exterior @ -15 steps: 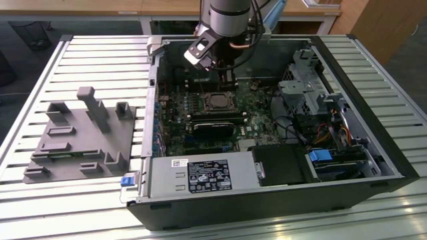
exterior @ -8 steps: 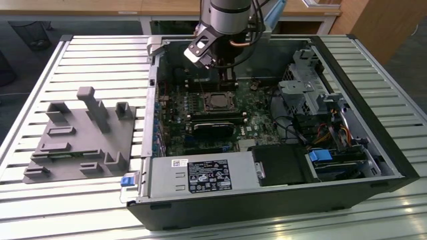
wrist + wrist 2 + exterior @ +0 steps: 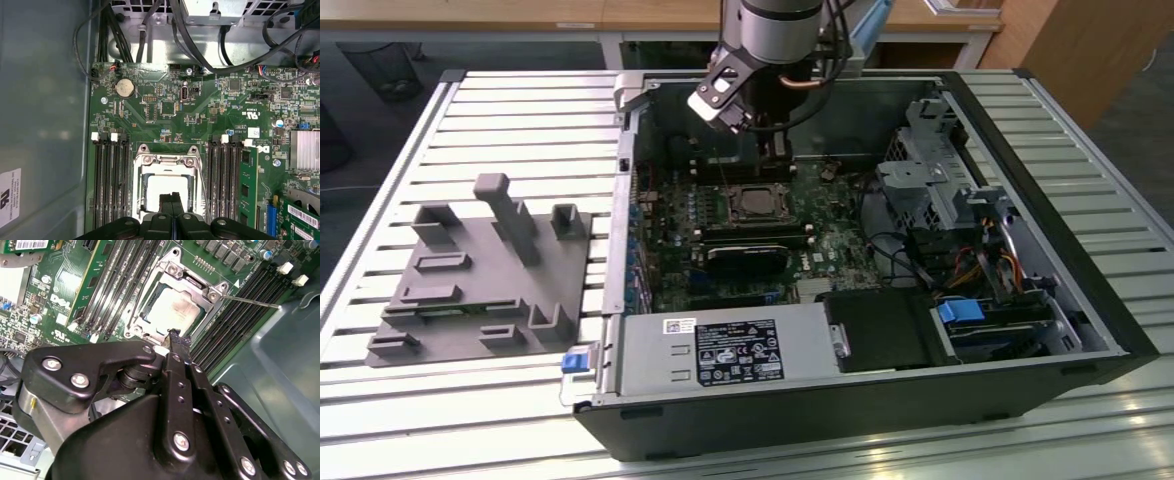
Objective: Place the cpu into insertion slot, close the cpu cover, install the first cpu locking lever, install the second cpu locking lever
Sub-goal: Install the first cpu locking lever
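Cpu (image 3: 170,315), dull silver square framed by metal cpu cover (image 3: 194,286); black fingers (image 3: 177,347) together, empty, near.

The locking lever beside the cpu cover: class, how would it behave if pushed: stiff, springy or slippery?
The lever is a long, thin, bare metal rod, so it is probably springy rather than rigid, and likely slippery under a push. One end seems to meet the cover at a corner, so it would probably pivot there rather than slide.

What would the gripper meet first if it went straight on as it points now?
Most likely the metal top of the cpu, framed by the cpu cover; it lies beyond the gripper in the first wrist view, though depth is unclear.
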{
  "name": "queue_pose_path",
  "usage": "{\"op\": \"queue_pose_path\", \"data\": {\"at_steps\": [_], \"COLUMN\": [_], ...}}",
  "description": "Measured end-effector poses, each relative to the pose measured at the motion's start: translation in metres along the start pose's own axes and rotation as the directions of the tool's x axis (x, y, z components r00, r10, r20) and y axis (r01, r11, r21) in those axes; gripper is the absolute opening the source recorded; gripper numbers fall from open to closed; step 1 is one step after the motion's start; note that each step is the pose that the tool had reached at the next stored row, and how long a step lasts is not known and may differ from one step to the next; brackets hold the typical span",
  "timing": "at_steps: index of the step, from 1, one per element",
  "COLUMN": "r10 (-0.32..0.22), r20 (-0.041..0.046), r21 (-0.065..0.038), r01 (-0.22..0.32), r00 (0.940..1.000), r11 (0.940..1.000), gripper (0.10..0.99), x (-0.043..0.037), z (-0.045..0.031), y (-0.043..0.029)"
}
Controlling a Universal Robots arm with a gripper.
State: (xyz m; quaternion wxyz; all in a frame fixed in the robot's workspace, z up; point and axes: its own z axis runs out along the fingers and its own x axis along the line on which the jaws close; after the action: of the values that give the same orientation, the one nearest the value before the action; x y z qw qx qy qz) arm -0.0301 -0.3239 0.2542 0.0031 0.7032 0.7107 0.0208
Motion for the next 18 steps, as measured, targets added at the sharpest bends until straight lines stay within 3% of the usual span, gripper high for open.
{"op": "queue_pose_path", "data": {"at_steps": [11,18], "r10": [0.0,0.0], "r20": [0.0001,0.0009], "r21": [0.0,0.0], "r01": [0.0,0.0], "r00": [1.0,1.0], "r11": [1.0,1.0], "gripper": [0.106,0.106], "x": [0.0001,0.0004], "z": [-0.0068,-0.0156], "y": [0.0002,0.0006]}}
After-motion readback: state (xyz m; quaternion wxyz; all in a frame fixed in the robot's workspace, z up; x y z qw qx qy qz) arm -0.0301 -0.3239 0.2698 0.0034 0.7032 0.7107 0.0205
